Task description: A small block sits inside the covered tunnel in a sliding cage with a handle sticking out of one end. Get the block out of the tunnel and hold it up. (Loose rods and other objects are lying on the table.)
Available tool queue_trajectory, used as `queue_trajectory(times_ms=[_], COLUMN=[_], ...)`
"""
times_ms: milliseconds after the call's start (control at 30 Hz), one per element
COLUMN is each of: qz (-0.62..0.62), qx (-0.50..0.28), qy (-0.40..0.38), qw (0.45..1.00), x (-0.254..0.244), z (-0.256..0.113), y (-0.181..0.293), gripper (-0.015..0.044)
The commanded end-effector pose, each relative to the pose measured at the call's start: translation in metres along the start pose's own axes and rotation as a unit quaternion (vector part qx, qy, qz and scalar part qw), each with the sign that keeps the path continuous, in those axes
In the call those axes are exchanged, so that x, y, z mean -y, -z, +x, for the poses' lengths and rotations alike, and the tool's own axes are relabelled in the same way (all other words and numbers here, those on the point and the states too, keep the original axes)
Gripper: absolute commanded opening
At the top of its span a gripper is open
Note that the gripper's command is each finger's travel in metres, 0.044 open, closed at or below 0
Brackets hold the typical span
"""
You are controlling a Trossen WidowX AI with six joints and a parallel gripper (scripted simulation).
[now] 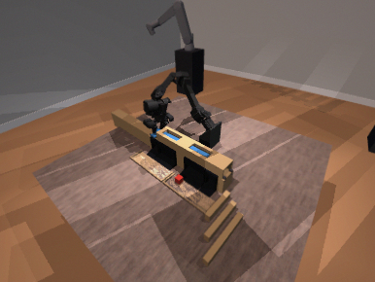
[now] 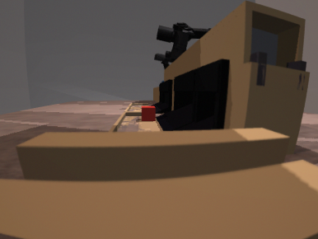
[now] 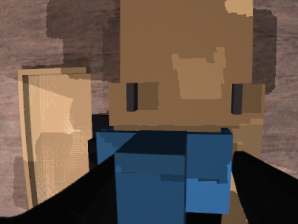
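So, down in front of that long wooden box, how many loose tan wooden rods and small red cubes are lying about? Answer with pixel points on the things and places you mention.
Loose tan wooden rods point(image 1: 220, 221) point(image 2: 152, 161): 3
Small red cube point(image 1: 179, 179) point(image 2: 148, 114): 1
Total: 4

Wrist view: two black fingers enter from the lower corners and close on a blue piece point(image 3: 150, 187), whose raised block stands forward of a broader blue plate point(image 3: 209, 155). Beyond the plate lies a wide tan beam point(image 3: 185, 35), patched with light, with a dark upright strip point(image 3: 132, 97) and a second such strip point(image 3: 237, 99) near its sides. To the left, apart from the beam, a shallow rimmed tray point(image 3: 55, 71) rests on the streaked brown surface point(image 3: 30, 30).
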State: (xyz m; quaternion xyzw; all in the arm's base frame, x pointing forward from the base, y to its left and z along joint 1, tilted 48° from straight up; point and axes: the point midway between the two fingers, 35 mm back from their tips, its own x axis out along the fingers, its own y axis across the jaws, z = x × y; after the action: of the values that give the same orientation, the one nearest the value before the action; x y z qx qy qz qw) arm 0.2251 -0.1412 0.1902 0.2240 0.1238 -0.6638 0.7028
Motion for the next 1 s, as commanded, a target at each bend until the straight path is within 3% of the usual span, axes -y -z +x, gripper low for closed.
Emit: queue_trajectory(times_ms=[0,667,700,967], qz=[-0.004,-0.004,0.003,0.003], qx=[-0.029,-0.027,0.013,0.008], qy=[-0.012,-0.013,-0.003,-0.004], qw=[1.000,1.000,1.000,1.000], x=[-0.007,-0.005,0.001,0.000], z=[-0.003,-0.005,-0.003,-0.007], y=[0.028,0.041,0.014,0.013], gripper=[0.0000,0.0000,0.0026,0.0236])
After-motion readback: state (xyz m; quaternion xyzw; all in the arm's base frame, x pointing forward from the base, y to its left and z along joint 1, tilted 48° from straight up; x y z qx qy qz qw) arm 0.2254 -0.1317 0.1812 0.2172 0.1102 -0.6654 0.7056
